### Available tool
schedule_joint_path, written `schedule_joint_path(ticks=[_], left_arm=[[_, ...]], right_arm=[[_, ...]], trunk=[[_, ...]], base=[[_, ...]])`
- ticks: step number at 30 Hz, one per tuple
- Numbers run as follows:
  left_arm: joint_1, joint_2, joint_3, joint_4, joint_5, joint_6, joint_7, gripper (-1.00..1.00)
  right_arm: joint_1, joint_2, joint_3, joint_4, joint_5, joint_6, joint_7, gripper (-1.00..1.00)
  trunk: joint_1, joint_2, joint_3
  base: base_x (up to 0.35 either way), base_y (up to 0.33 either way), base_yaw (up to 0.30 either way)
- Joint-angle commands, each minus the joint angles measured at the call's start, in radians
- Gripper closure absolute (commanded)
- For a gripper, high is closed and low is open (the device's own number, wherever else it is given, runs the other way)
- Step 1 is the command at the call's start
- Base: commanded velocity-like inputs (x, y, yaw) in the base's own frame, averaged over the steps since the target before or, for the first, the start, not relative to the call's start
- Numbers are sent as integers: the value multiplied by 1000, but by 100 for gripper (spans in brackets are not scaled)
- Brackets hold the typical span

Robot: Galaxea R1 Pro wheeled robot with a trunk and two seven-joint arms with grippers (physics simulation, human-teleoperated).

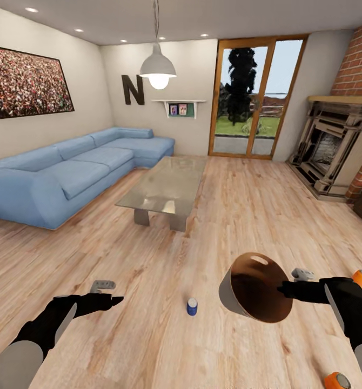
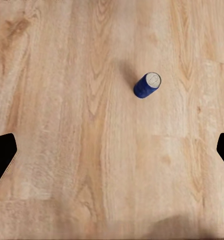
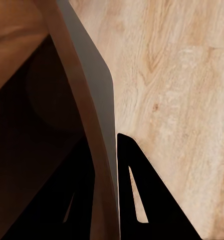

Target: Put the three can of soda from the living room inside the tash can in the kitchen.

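A dark blue can of soda stands upright on the wood floor between my arms; in the left wrist view the same blue can sits ahead of the fingers. My left gripper hovers open to its left, holding nothing. My right gripper is shut on the rim of the trash can, which hangs tilted above the floor with its brown inside facing me. The bin's wall runs between the black fingers. One orange can sits behind my right wrist, another orange can by my right forearm.
The glass coffee table stands ahead in the room's middle. A blue corner sofa lines the left wall and a brick fireplace the right. A glass door is at the back. Bare wood floor surrounds me.
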Motion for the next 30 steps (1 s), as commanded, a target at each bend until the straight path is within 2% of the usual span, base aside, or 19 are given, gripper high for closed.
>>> schedule_joint_path(ticks=[1,12,20,30], left_arm=[[0,0,0,0,0,0,0,-100],[0,-1,0,0,1,-5,8,-100],[0,-1,-1,-1,1,-5,13,-100],[0,-1,-1,-2,1,-7,14,-100]], right_arm=[[-1,1,-1,-1,-28,11,7,100],[-1,6,0,-1,-25,14,1,100],[-1,8,-1,-1,-24,13,-4,100],[-1,8,-1,-1,-27,14,-4,100]], trunk=[[0,0,-1],[0,0,-13],[0,0,-20],[0,0,-30]], base=[[65,319,-185],[120,316,-156],[214,262,-113],[302,-18,-182]])
